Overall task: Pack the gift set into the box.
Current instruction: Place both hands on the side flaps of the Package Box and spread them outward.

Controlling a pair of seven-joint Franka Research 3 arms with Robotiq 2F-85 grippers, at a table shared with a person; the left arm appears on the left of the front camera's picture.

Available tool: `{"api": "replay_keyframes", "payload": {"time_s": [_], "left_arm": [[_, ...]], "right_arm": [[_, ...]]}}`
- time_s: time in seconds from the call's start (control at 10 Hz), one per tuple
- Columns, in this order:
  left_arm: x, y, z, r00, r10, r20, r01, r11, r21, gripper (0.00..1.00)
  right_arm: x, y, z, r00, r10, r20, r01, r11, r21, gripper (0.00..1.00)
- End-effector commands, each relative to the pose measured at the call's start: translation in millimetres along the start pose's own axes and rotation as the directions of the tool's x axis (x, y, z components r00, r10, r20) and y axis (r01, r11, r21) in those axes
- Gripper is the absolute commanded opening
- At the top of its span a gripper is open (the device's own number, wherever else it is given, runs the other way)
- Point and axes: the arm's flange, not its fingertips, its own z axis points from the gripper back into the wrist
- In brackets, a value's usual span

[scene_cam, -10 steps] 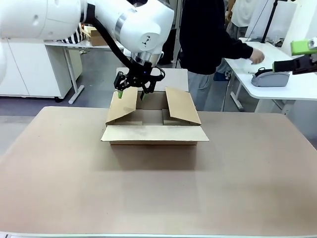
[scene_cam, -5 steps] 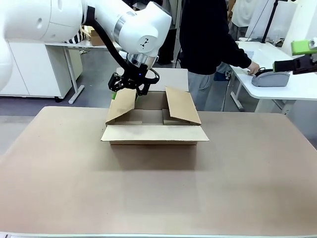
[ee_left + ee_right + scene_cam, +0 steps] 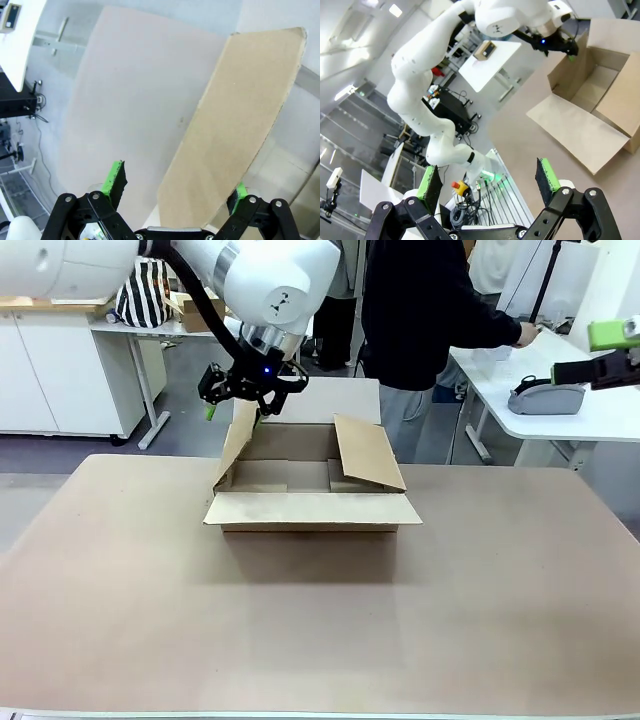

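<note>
We straddle the left flap (image 3: 235, 125) of the box (image 3: 310, 510) with our left gripper (image 3: 175, 195), jaws wide; the gift set (image 3: 545, 398) is not in view; our right gripper (image 3: 490, 182) is also spread wide.

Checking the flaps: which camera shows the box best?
Front view: the box whole, flaps open, inside visible. Right wrist view shows it farther off; left wrist view shows one flap between the fingers.

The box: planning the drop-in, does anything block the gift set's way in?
Partly: on the box, the right flap leans inward over the opening; the left flap stands steeply inside the left gripper. The gift set is not in view.
</note>
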Motion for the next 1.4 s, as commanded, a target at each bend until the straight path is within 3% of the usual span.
{"api": "replay_keyframes", "payload": {"time_s": [0.0, 0.4, 0.6, 0.8, 1.0, 1.3], "left_arm": [[-0.7, 31.5, -13.6, 1.000, 0.020, -0.015, -0.021, 0.999, -0.034, 1.00], [24.7, 79.4, -36.1, 0.991, 0.026, -0.132, -0.044, 0.990, -0.134, 1.00], [37.4, 108.5, -47.6, 0.979, -0.096, -0.178, 0.041, 0.957, -0.287, 1.00], [48.6, 133.7, -66.2, 0.957, -0.203, -0.205, 0.098, 0.897, -0.431, 1.00], [56.6, 158.2, -81.1, 0.951, -0.237, -0.197, 0.099, 0.840, -0.533, 1.00], [65.9, 172.1, -104.0, 0.909, -0.395, -0.137, 0.203, 0.703, -0.681, 1.00]], "right_arm": [[5.2, -0.4, -1.8, 1.000, 0.025, 0.016, -0.026, 0.999, 0.019, 1.00], [5.2, -0.4, -1.8, 1.000, 0.025, 0.016, -0.026, 0.999, 0.019, 1.00], [5.2, -0.4, -1.8, 1.000, 0.025, 0.016, -0.026, 0.999, 0.019, 1.00], [5.2, -0.4, -1.8, 1.000, 0.025, 0.016, -0.026, 0.999, 0.019, 1.00], [5.2, -0.4, -1.8, 1.000, 0.025, 0.016, -0.026, 0.999, 0.019, 1.00], [5.2, -0.4, -1.8, 1.000, 0.025, 0.016, -0.026, 0.999, 0.019, 1.00]]}}
